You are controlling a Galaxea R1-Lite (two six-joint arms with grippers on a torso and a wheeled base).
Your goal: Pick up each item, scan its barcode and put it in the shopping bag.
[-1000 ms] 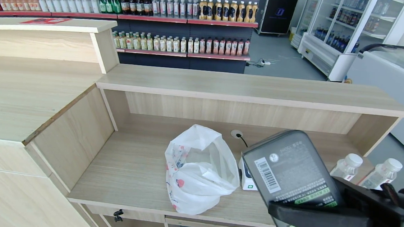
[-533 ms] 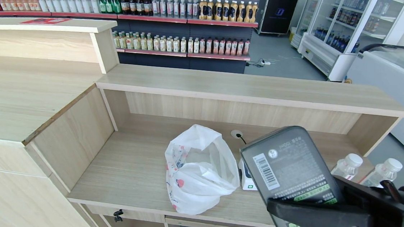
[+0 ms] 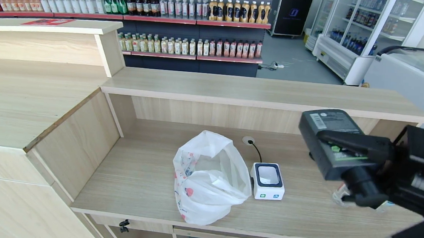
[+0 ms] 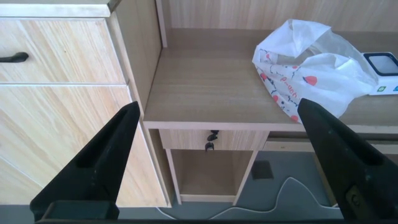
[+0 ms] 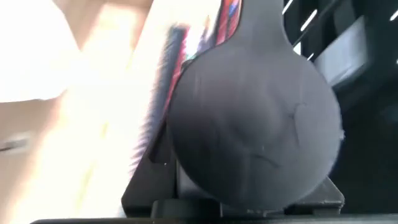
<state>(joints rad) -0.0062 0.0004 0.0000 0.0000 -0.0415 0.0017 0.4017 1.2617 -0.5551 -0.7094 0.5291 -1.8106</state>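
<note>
My right gripper (image 3: 340, 150) is shut on a dark grey flat package (image 3: 328, 128) with a white barcode label and a green strip. It holds the package in the air over the right part of the desk, to the right of and above the white barcode scanner (image 3: 267, 181). The barcode faces upward. In the right wrist view the package's dark rounded end (image 5: 255, 124) sits close to the lens. A white shopping bag (image 3: 207, 179) with red prints stands open left of the scanner. My left gripper (image 4: 217, 168) hangs open in front of the desk's front edge, with the bag (image 4: 311, 68) beyond it.
A clear water bottle (image 3: 340, 193) stands on the desk (image 3: 135, 181), mostly hidden behind my right arm. The scanner's cable runs to a hole in the desk (image 3: 248, 140). A raised counter ledge (image 3: 259, 94) borders the back and cabinets (image 4: 56, 93) the left.
My right arm has swung the package away from the camera, to the right and back, and turned it. The scanner is now uncovered and the bottles are hidden behind the arm.
</note>
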